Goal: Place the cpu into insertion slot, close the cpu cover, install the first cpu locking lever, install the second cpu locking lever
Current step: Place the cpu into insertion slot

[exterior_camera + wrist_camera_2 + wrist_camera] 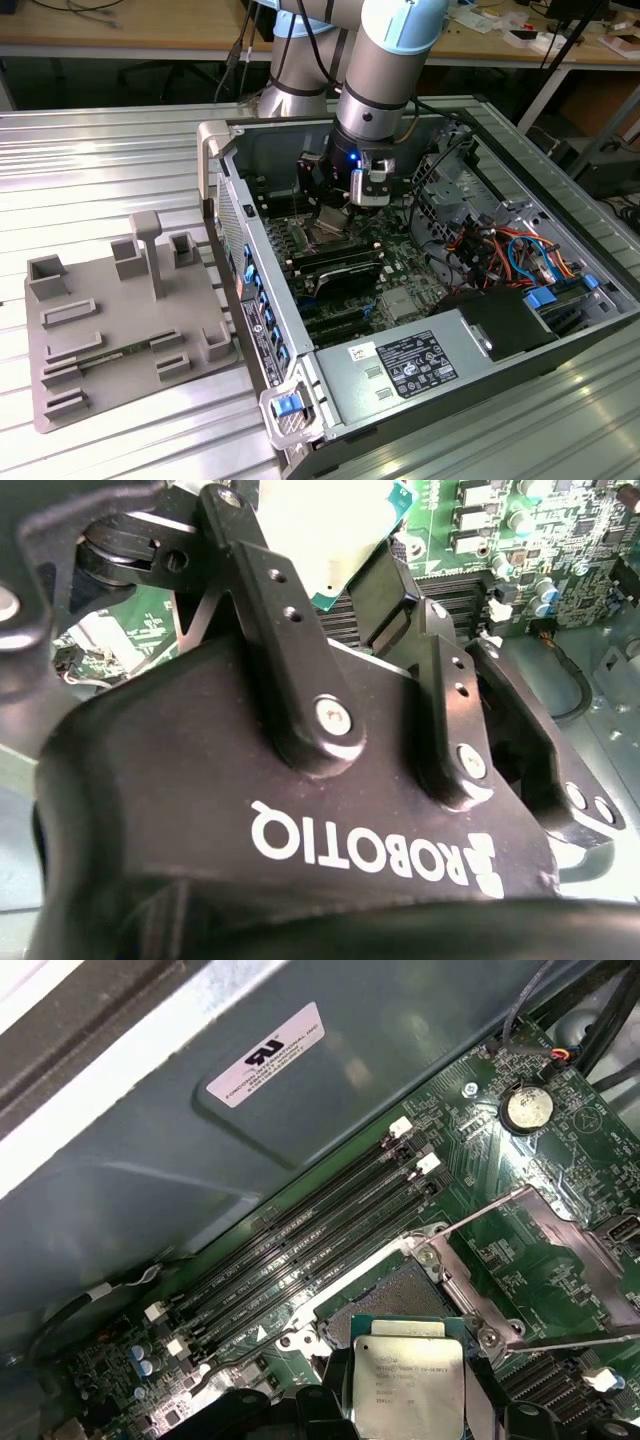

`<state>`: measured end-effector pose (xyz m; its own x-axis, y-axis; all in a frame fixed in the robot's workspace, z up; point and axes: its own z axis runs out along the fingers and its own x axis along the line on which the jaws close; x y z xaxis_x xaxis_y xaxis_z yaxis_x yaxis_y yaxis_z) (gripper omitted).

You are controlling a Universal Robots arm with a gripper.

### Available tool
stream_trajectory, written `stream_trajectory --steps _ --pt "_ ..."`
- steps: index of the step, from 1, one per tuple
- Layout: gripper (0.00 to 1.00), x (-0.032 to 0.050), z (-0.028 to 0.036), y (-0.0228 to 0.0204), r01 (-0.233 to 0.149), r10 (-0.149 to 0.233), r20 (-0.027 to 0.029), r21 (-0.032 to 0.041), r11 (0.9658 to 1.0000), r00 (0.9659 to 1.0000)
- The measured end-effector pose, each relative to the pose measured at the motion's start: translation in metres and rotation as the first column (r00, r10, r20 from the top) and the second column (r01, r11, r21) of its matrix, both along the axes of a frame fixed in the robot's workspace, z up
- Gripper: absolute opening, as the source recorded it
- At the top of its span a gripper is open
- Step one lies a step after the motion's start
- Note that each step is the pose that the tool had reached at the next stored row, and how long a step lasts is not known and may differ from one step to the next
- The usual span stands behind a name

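Note:
The cpu (408, 1385), a flat square chip with a dull silver top, is held in my gripper (408, 1412), which is shut on its two sides. It hovers just off one edge of the insertion slot (395, 1295), a dark fine-pinned square on the green board. The cpu cover (545, 1222) is swung open beside the slot, and two thin wire levers (470, 1215) stand unlatched. In the second wrist view the black fingers (395, 595) clamp the pale, green-edged cpu (340, 540). In the exterior view my gripper (340, 205) is low inside the open computer case.
Long black memory slots (310, 1250) run beside the socket, under the grey case wall (265, 1055). A coin battery (527, 1108) sits further along the board. The power supply (420, 365) and cable bundles (500, 250) crowd the case. A grey fixture plate (120, 320) lies at the exterior view's left.

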<state>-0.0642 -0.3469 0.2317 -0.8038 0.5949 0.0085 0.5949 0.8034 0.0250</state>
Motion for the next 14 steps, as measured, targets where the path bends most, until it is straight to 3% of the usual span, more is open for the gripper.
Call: stream_trajectory --steps 14 --pt "0.55 0.0000 -0.0001 0.0000 0.035 -0.035 0.0000 0.0000 0.9994 0.9994"
